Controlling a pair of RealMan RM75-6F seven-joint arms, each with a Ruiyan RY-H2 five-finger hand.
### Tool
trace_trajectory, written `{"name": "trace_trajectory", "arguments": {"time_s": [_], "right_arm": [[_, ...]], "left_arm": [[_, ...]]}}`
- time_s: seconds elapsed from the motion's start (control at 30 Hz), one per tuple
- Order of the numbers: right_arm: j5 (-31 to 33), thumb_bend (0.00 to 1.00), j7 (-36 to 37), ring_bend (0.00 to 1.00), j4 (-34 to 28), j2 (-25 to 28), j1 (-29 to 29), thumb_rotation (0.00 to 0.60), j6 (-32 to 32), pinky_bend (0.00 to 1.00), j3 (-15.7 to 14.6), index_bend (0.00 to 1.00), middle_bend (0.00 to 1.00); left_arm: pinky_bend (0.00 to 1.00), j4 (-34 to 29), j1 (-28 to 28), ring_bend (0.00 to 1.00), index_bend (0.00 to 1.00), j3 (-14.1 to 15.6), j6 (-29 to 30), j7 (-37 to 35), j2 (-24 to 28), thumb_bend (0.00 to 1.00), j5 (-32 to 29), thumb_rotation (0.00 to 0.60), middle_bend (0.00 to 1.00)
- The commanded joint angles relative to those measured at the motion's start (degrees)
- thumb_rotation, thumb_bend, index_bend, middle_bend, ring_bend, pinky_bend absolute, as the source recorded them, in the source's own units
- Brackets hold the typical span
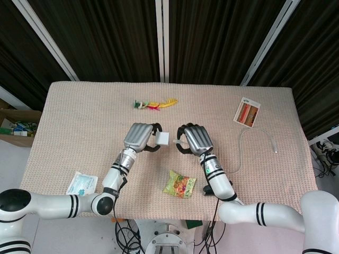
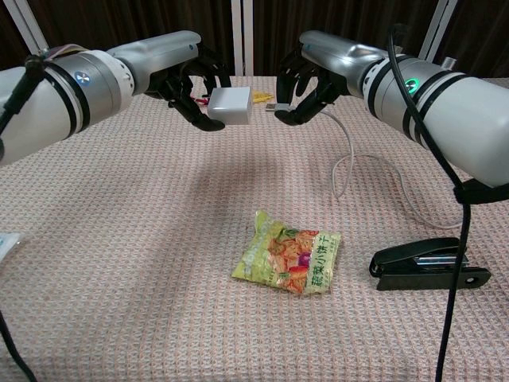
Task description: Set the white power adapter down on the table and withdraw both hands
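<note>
I am holding the white power adapter [image 2: 228, 106] in my left hand [image 2: 189, 86]; my right hand [image 2: 308, 87] is pinching the cable plug [image 2: 280, 107]. I am aiming to lower it flat before opening.

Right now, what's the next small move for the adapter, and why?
Probably lower the left hand toward the bare table before letting go. It holds the white power adapter well above the cloth. The right hand pinches the cable plug, which sits apart from the adapter, so the cable shouldn't tug.
</note>
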Motion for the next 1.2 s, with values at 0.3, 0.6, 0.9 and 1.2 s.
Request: {"name": "trace_trajectory", "arguments": {"time_s": [0.3, 0.6, 0.9, 1.2], "right_arm": [[0.89, 0.48, 4.09, 0.29, 2.42, 2.9, -1.54, 0.6, -2.25, 0.43, 0.07, 0.71, 0.45], [5.2, 0.34, 5.6, 0.21, 12.35, -0.52, 1.14, 0.6, -9.32, 0.31, 0.09, 0.33, 0.33], [0.5, 0.18, 7.97, 0.02, 6.51, 6.0, -1.95, 0.6, -6.56, 0.16, -0.69, 0.0, 0.1], [-16.53, 0.22, 19.53, 0.03, -8.64, 28.33, -17.53, 0.6, 4.85, 0.19, -8.07, 0.0, 0.16]], "left_arm": [[1.0, 14.31, 2.08, 0.79, 0.6, 5.11, -3.26, -1.14, -3.53, 0.54, 1.15, 0.6, 0.57], [0.7, 20.34, 2.87, 0.49, 0.44, 6.85, -5.08, 0.97, -6.21, 0.44, 1.46, 0.6, 0.43], [0.26, 7.31, 7.15, 0.12, 0.11, 6.42, 1.23, 0.65, 2.95, 0.25, 5.14, 0.421, 0.15], [0.2, -4.7, 21.54, 0.12, 0.14, 14.25, 16.31, -4.31, 22.67, 0.24, 17.14, 0.519, 0.16]]}}
